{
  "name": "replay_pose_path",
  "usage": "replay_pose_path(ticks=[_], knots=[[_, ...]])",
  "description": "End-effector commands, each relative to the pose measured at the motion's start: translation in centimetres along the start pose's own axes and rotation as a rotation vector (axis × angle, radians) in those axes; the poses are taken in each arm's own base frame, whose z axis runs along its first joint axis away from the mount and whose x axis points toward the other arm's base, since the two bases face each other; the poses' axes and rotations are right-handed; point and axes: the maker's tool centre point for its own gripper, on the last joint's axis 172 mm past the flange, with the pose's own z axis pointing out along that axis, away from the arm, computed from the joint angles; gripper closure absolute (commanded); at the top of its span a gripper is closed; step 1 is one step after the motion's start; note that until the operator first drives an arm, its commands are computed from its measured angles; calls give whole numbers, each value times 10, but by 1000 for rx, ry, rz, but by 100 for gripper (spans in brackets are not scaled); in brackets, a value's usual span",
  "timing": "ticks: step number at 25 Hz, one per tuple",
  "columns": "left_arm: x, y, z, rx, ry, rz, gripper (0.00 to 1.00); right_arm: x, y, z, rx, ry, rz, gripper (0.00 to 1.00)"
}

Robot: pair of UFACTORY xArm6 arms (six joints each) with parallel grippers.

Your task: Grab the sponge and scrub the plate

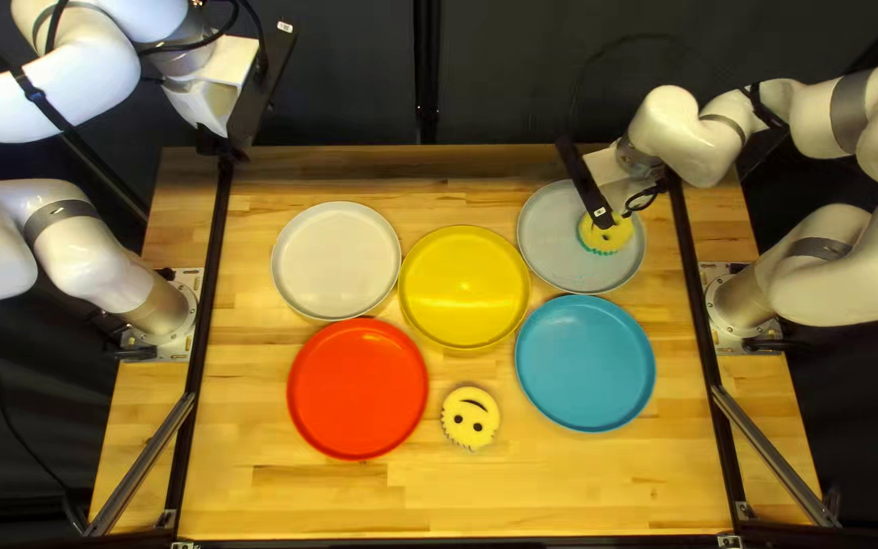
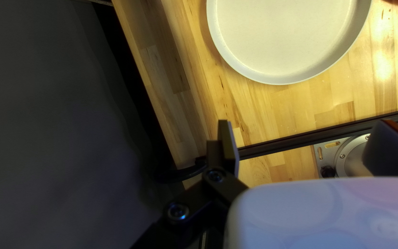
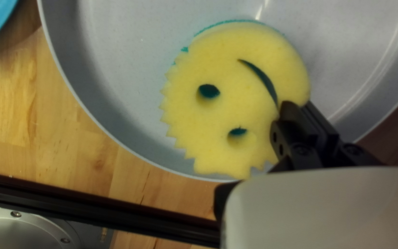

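So the right gripper (image 1: 626,210) is pinching the edge of a yellow sponge (image 1: 610,234), one finger by the end of the smile slot and the other against the outer side. That sponge sits within the gray plate (image 1: 553,226), which is up by the bench's far edge, toward the far right corner. You can see two eye holes and the smile on top, plus a bit of teal peeking out around its rim.

The left gripper (image 1: 224,149) is hanging over the far left corner of the bench (image 1: 561,488), fingers spread wide with just air between them. The off-white plate (image 1: 335,260) is the one nearest that corner.

Rest of the dishes: yellow plate (image 1: 464,288) between the off-white and gray ones, red plate (image 1: 358,388) over toward the near left corner, and blue plate (image 1: 585,363) closer to the right edge. There's also a spare smiley sponge (image 1: 471,418) lying flat on the wood between red and blue, eyes toward the bench's near edge, smile toward the far one.
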Motion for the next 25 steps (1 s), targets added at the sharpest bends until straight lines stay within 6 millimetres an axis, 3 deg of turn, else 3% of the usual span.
replay_pose_path(ticks=[1, 7, 12, 16, 25], knots=[[0, 0, 0, 0, 0, 0, 0, 16, 3, -13, 60, 55, 4, 100], [0, 0, 0, 0, 0, 0, 0, 44, -12, -32, 136, 108, -19, 100], [0, 0, 0, 0, 0, 0, 0, 72, -41, -40, 118, 147, -99, 100], [0, 0, 0, 0, 0, 0, 0, 108, -67, -41, 79, 159, -199, 100], [0, 0, 0, 0, 0, 0, 0, 108, -67, -41, 79, 159, -199, 100]])
